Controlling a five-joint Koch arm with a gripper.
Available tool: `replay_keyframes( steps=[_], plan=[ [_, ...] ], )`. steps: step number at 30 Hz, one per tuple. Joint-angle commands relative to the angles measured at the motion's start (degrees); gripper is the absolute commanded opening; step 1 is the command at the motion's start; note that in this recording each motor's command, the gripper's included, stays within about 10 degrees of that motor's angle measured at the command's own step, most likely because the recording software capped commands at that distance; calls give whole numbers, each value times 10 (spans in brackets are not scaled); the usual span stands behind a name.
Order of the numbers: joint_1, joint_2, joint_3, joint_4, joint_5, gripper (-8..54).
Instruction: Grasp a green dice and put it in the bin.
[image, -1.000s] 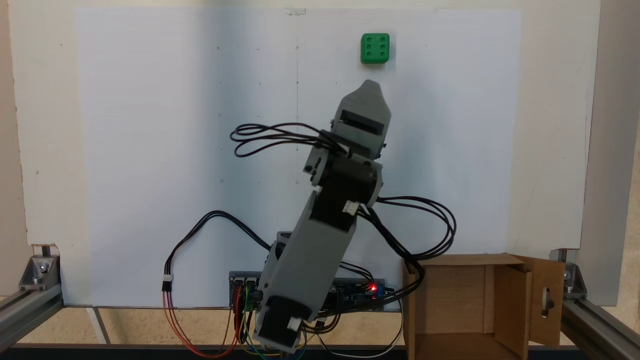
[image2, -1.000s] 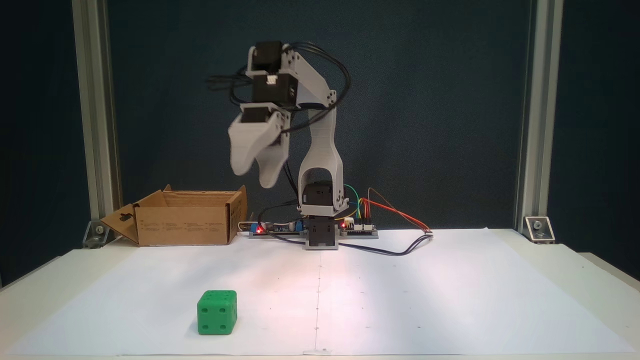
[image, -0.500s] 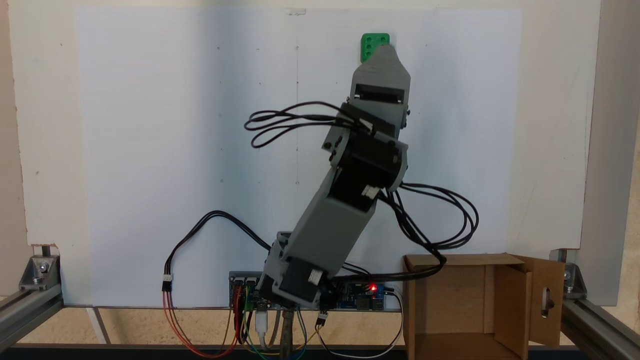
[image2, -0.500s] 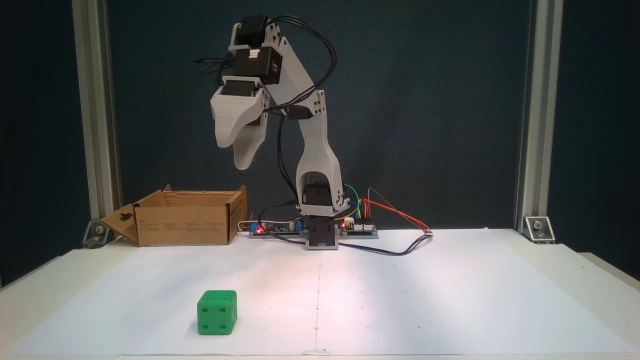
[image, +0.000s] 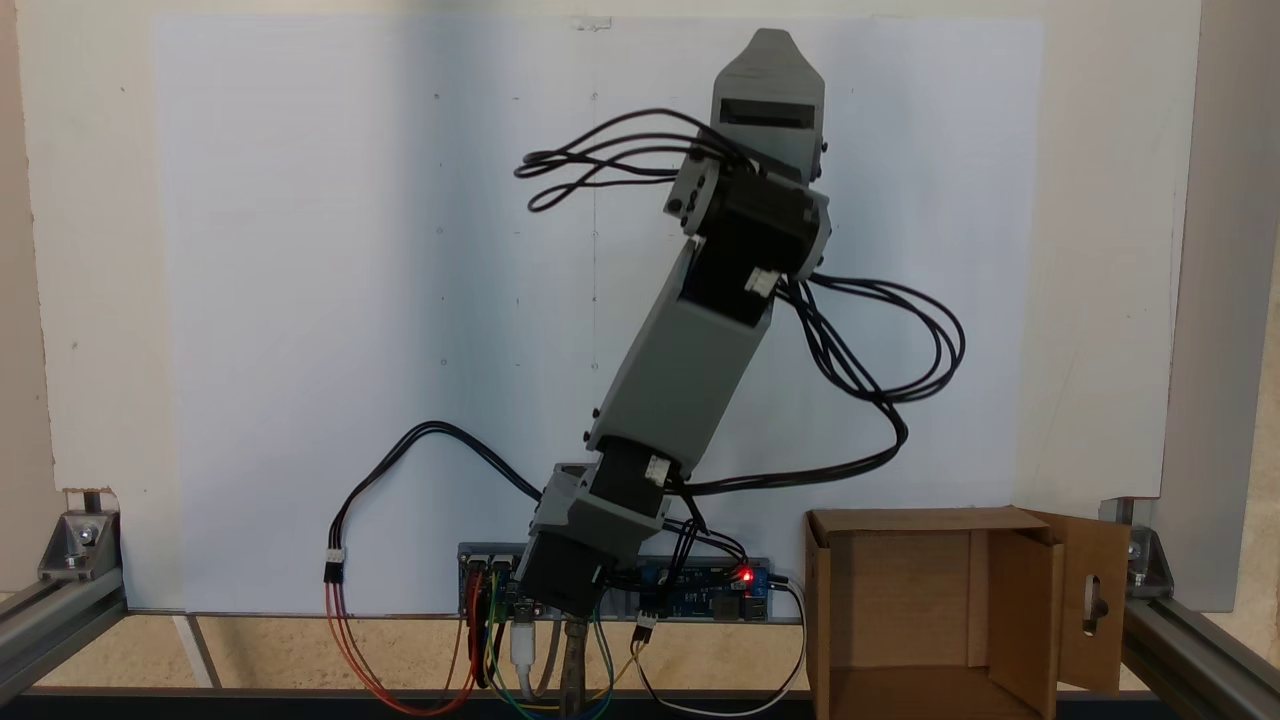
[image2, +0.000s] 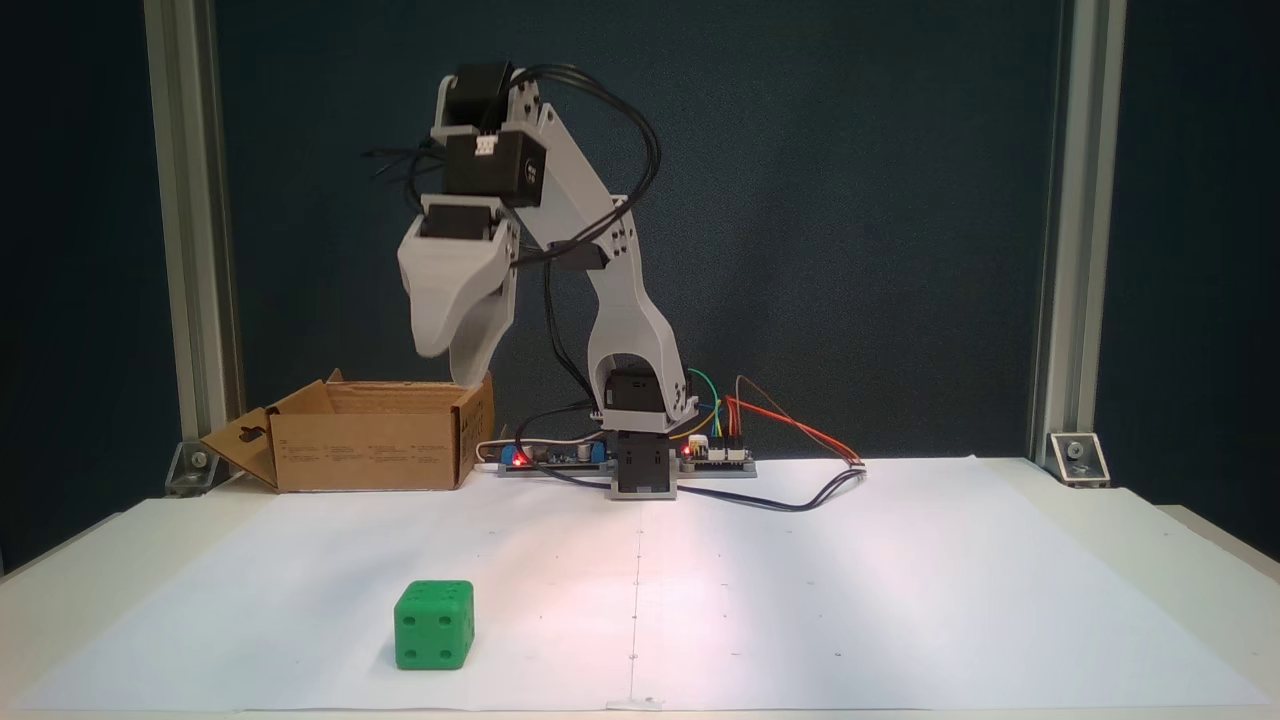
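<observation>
We see grey plastic end effector (image2: 447, 368) high above desk (image2: 900, 600), jaws slightly spread, empty. Small bright green plastic dice (image2: 434, 625) on white paper sheet, near front edge; brown cardboard bin (image2: 370, 450) back by base. We'd descend straight, centre jaws over cube. Bin print unreadable.

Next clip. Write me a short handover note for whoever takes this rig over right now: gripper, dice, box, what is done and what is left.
Gripper: raised high above the table, fingers pointing down and slightly parted, holding nothing.
Green dice: resting on the white paper near the front edge, apart from the arm.
Bin: open cardboard box beside the arm's base, nothing visible inside it from above.
Done: nothing yet; the dice is ungrasped.
Left: descend onto the dice, grasp it, carry it to the bin, release.
</observation>
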Motion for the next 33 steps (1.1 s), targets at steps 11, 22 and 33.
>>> replay_keyframes(
  steps=[11,22,33],
  plan=[
    [3,-64,-35,91,-53,437],
    [5,-99,-51,76,-75,438],
    [6,-142,-65,30,-72,436]
  ],
)
